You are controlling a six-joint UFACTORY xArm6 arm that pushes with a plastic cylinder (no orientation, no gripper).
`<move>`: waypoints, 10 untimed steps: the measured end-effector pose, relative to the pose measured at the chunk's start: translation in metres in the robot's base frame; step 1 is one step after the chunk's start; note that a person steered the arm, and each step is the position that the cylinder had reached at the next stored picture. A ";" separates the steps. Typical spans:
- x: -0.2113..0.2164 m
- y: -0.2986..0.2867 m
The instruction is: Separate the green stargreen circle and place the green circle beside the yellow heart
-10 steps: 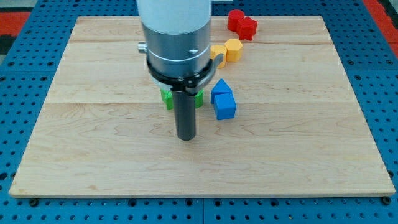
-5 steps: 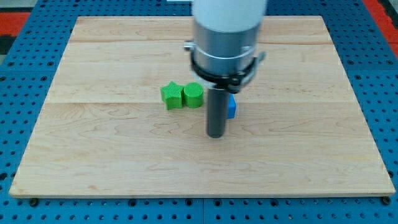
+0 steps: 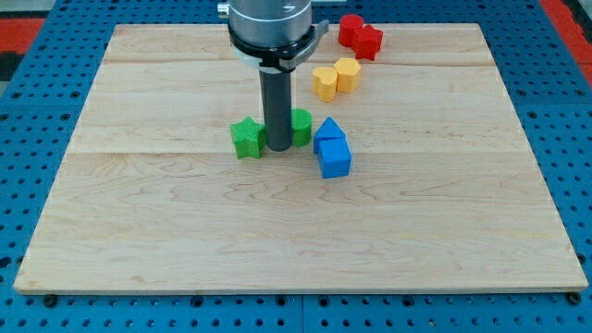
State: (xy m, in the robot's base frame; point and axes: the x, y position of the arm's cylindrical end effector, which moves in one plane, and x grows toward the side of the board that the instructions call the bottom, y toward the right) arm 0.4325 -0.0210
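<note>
My tip (image 3: 276,146) stands on the board between the green star (image 3: 247,138) on its left and the green circle (image 3: 300,127) on its right, touching or nearly touching both. The rod hides part of the green circle. The yellow heart (image 3: 325,82) lies further up and right, against a yellow hexagon-like block (image 3: 347,73). The green circle is well below the yellow heart.
Two blue blocks, a triangular one (image 3: 329,133) and a cube (image 3: 335,159), lie just right of the green circle. Two red blocks (image 3: 359,35) lie near the board's top edge. The wooden board (image 3: 139,240) sits on a blue pegboard.
My tip swung right to the front of the blue blocks, then came back up and left into the gap between the two green blocks. The star has shifted left and the circle right and up.
</note>
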 end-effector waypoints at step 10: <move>-0.075 -0.026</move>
